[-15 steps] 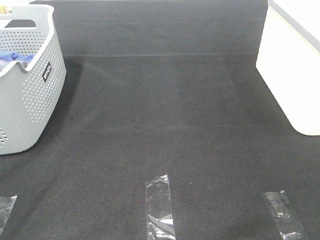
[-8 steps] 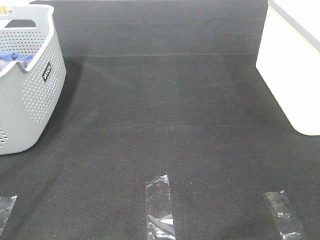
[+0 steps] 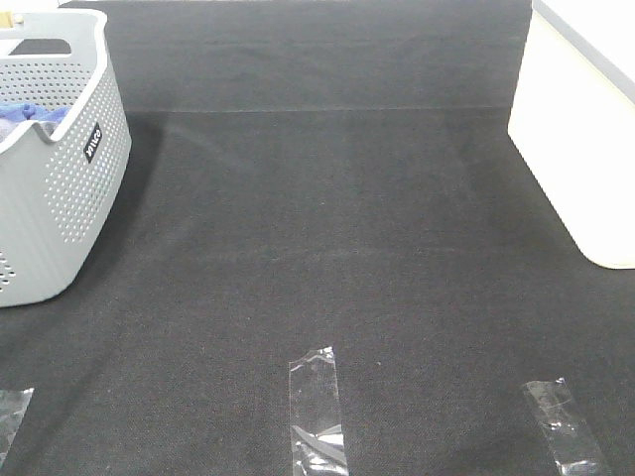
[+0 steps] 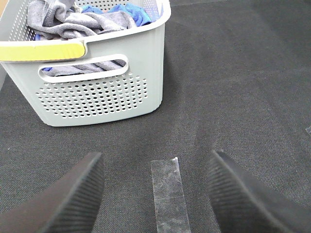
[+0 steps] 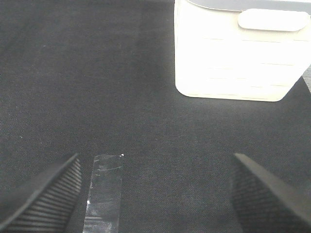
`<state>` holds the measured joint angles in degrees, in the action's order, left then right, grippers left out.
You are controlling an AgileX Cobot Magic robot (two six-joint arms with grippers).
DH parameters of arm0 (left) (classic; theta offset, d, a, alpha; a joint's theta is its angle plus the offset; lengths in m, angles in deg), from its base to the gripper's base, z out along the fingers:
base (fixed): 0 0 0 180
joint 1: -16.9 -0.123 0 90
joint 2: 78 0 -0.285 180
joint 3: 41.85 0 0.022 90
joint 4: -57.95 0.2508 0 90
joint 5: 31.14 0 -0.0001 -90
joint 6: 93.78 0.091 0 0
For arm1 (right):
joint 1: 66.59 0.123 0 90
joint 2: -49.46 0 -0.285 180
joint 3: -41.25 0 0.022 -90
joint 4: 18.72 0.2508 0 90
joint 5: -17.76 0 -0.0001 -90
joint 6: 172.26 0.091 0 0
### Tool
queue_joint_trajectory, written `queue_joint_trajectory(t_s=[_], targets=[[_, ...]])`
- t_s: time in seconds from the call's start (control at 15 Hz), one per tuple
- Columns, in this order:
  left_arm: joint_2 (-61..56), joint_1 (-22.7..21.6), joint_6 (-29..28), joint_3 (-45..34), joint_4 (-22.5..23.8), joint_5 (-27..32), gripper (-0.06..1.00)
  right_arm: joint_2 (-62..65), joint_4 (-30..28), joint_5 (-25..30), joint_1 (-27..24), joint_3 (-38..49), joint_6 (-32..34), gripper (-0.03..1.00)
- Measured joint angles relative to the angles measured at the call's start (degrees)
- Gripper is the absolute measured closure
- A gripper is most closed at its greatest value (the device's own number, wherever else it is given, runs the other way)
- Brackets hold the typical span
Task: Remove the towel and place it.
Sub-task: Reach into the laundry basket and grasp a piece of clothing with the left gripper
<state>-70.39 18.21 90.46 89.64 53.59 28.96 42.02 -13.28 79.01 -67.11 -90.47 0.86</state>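
Note:
The grey-lavender towel (image 4: 73, 22) lies crumpled inside the grey perforated basket (image 4: 97, 92), over a bright blue cloth (image 4: 124, 10). In the high view the basket (image 3: 60, 178) stands at the far left and only a scrap of blue cloth (image 3: 28, 114) shows in it. My left gripper (image 4: 155, 194) is open, well above the black mat, a short way in front of the basket. Open too, my right gripper (image 5: 155, 194) hangs over the mat, facing a white container (image 5: 238, 53). Neither arm appears in the high view.
A white container (image 3: 585, 129) stands at the right edge of the black mat (image 3: 327, 228). Clear tape strips (image 3: 317, 412) (image 3: 566, 426) are stuck along the mat's front edge; one strip (image 4: 167, 194) lies between my left fingers, another (image 5: 104, 191) by my right ones.

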Motion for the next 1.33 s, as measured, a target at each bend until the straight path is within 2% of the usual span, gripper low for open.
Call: queue_joint_trajectory(t_s=[0.27,0.53,0.73,0.87,1.07,1.33], targets=[[0.29,0.00,0.00,0.34,0.06,0.00,0.35,0.00,0.00,0.00,0.00,0.00,0.00,0.19],[10.14,0.00,-0.17,4.76,5.27,-5.21,0.35,0.00,0.00,0.00,0.00,0.00,0.00,0.19],[24.81,0.00,-3.15,9.40,12.32,-12.49,0.35,0.00,0.00,0.00,0.00,0.00,0.00,0.19],[34.78,0.00,-5.67,13.18,15.99,-14.50,0.35,0.00,0.00,0.00,0.00,0.00,0.00,0.19],[50.02,0.00,-9.80,21.89,19.42,-15.13,0.35,0.00,0.00,0.00,0.00,0.00,0.00,0.19],[70.99,0.00,-12.38,36.61,20.86,-14.67,0.35,0.00,0.00,0.00,0.00,0.00,0.00,0.19]])
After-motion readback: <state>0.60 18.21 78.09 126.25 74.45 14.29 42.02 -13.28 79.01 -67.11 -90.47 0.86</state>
